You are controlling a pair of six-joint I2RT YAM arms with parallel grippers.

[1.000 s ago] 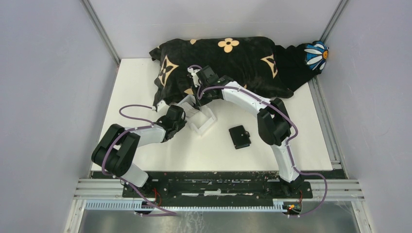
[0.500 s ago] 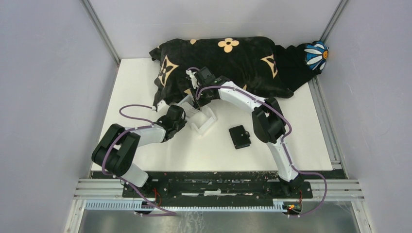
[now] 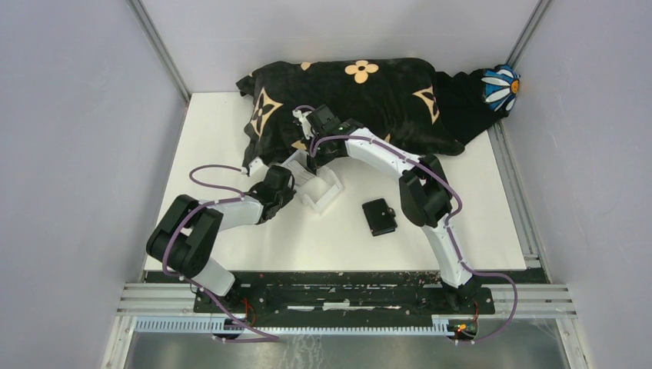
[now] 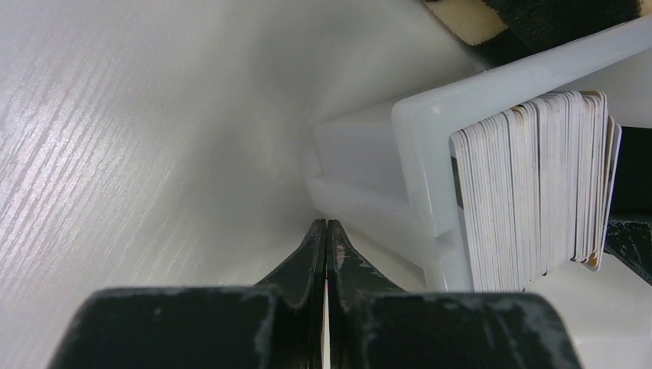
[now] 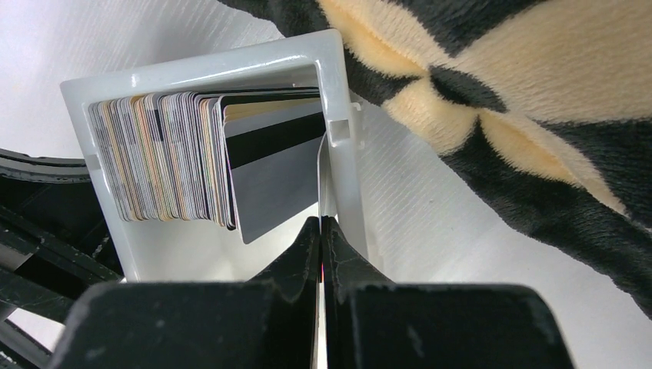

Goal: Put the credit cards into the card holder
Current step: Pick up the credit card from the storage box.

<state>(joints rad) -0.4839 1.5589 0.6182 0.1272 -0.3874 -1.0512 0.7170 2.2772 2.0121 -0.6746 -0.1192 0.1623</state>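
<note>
Okay, starting at the right gripper (image 5: 321, 229): the jaws are pressed together right by the inner wall of the pale plastic tray (image 5: 338, 92). A thin white sliver runs up from the tips and might be a card seen edge-on (honestly can't tell if anything is really pinched). Just beside the tips, a grey card (image 5: 273, 192) with a dark stripe leans out from the rest of the credit cards (image 5: 161, 161), which stand on edge, packed tight in the tray. The left gripper (image 4: 325, 228) is closed on nothing, tips low on the table (image 4: 115, 115) at the tray's foot, so near that I can't tell if it touches. My guess is it's there to brace the tray. The card holder (image 3: 379, 217) lies flat on the table nearer the arm bases, well apart from the tray, and from above I can't tell if it's open. A black plush blanket (image 3: 361, 92) with tan flowers lies behind the tray. Handling-wise, I'd expect these cards to be light, stiff and slick, and they'd probably cling to their neighbours. So I'd take the leaning one by its free top edge, pinching across the flat faces.
</note>
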